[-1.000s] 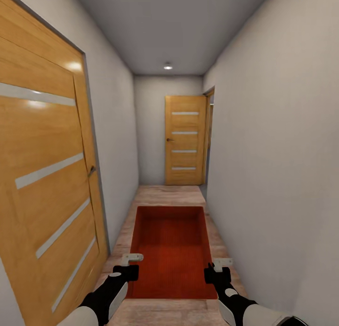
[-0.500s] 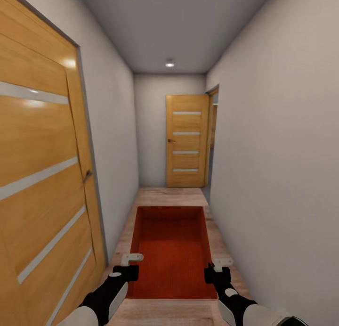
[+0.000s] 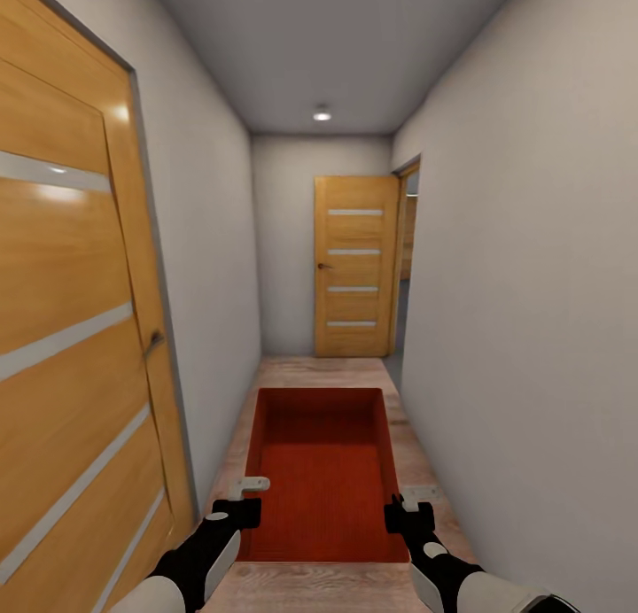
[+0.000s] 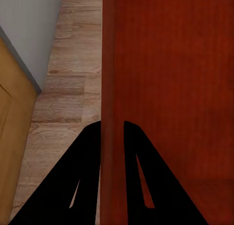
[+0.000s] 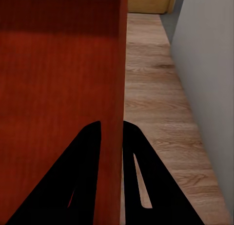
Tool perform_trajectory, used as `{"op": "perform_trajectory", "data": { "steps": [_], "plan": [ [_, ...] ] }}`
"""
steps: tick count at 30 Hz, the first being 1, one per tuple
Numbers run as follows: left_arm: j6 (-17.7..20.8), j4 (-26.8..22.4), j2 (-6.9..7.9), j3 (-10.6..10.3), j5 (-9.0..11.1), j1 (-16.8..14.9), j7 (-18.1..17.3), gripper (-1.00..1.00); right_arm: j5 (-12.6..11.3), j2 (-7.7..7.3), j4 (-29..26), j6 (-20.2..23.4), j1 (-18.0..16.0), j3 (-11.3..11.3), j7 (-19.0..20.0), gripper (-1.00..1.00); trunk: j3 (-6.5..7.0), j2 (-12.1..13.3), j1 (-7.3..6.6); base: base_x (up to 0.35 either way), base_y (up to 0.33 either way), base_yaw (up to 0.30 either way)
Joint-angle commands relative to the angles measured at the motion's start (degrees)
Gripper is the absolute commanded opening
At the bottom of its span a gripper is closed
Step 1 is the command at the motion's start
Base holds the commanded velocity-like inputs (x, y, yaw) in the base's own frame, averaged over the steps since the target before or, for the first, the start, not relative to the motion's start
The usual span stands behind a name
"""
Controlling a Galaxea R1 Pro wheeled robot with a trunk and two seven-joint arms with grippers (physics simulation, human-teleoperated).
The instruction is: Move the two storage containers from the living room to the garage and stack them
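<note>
**A:** While rolling down this corridor, gained ground again. Head view first: pushed the near door (image 3: 62,329) further off the left edge, drew the far door (image 3: 354,266) a touch larger. Counts as camera travel, not things moving.

**B:** And no change in the load. Same spot as a second ago for the storage container (image 3: 323,471): carried level between both arms, above the wood-plank floor (image 3: 319,369). Pinned by the left gripper (image 3: 248,487) on one long wall and the right gripper (image 3: 418,494) on the other, both near the robot's end.

**A:** Over to the left wrist view. Clamped narrow on the thin red wall, one of the fingers (image 4: 85,161) outside, its partner inside. Planks passing beneath, with a strip of grey wall and some orange door alongside.

**B:** Right wrist view, mirror image. Fingers (image 5: 139,166) pinched just as tight on the opposite wall, planks and a pale wall (image 5: 204,64) beside.

**A:** Meaning for the task?

**B:** Still mid-haul, by the look of it. No concrete, no car, so not in the garage yet. Can make out one bin; cannot tell about a second nested inside.

**A:** Probably heading for the open doorway (image 3: 408,259) beside that far door. Tight corridor, so worth minding the bin's corners on any turn.
</note>
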Motion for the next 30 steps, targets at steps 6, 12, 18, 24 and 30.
{"op": "perform_trajectory", "data": {
  "steps": [6, 12, 18, 24, 30],
  "plan": [
    [0.4, -0.1, 0.08, -0.2, 0.2, 0.0, 0.8, -1.00, -1.2, 0.02, 0.1, -0.3, -0.1, -1.3, -0.3, -1.00, -0.10, -0.1, 0.04, 0.323, 0.001, 0.000],
    [0.4, -0.1, 0.09, -0.3, 0.2, 0.0, 0.8, -1.00, -1.2, 0.05, 0.1, -0.4, -0.1, -1.3, -0.3, -1.00, -0.10, -0.1, 0.04, 0.323, 0.000, 0.000],
    [0.4, -0.1, 0.09, -0.3, 0.2, 0.0, 0.8, -1.00, -1.2, 0.02, 0.1, -0.3, -0.1, -1.3, -0.3, -1.00, -0.10, -0.1, 0.04, 0.323, 0.000, 0.000],
    [0.4, -0.1, 0.09, -0.3, 0.2, 0.0, 0.8, -1.00, -1.2, 0.03, 0.1, -0.3, -0.1, -1.3, -0.3, -1.00, -0.10, -0.1, 0.04, 0.323, 0.000, 0.000],
    [0.4, -0.1, 0.09, -0.3, 0.2, 0.0, 0.8, -1.00, -1.1, 0.02, 0.1, -0.3, -0.1, -1.3, -0.3, -1.00, -0.10, -0.1, 0.04, 0.323, 0.000, 0.000]
  ]
}}
